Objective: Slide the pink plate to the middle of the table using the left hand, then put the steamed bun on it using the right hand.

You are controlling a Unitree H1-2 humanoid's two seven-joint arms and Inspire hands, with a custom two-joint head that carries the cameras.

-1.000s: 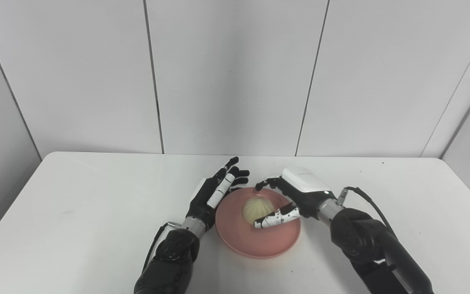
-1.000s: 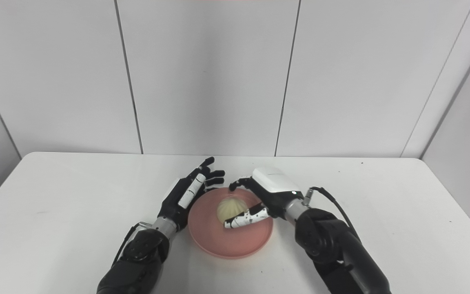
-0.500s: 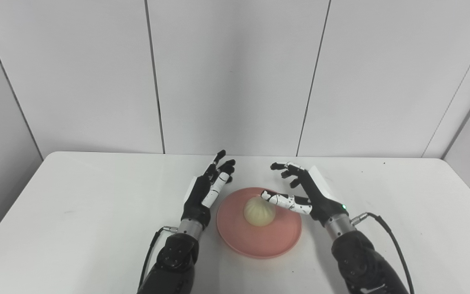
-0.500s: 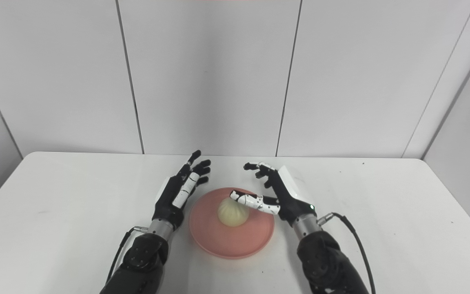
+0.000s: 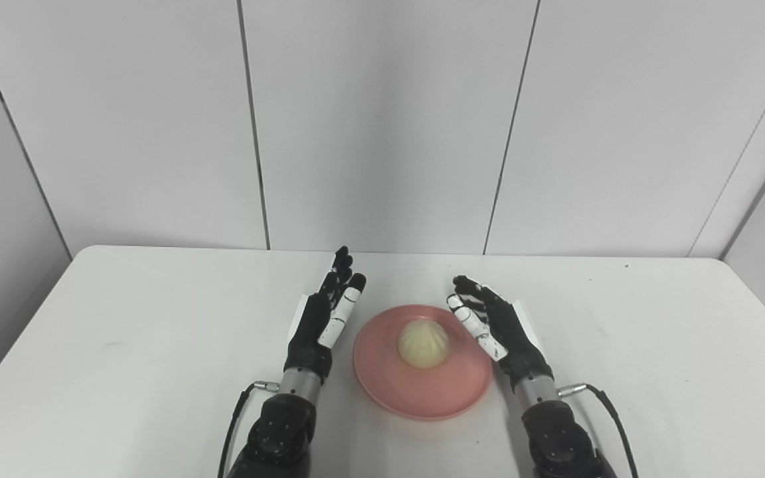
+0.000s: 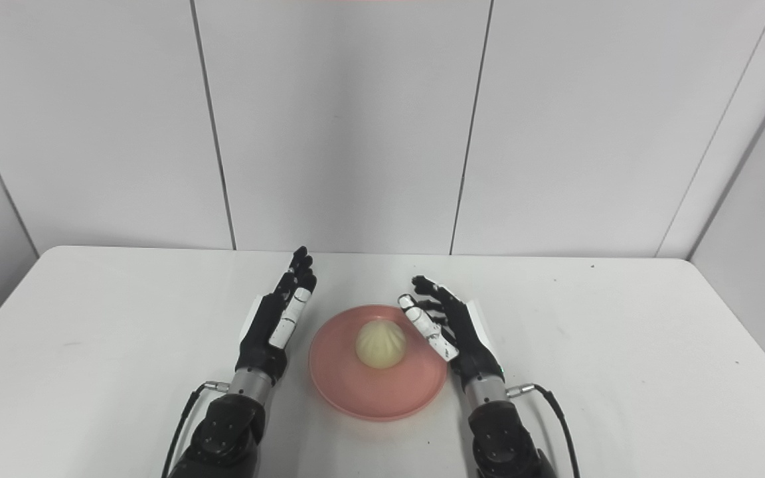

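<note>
A bare test booth, lab-like: plain white wall panels (image 5: 382, 119) with dark seams close in a white table (image 5: 123, 332), nothing homely anywhere

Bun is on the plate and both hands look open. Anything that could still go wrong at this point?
Two small risks. The right hand sits close beside the pink plate; a stray move could nudge its rim and roll the steamed bun. The left hand flanks the other side, so the same caution applies.
</note>
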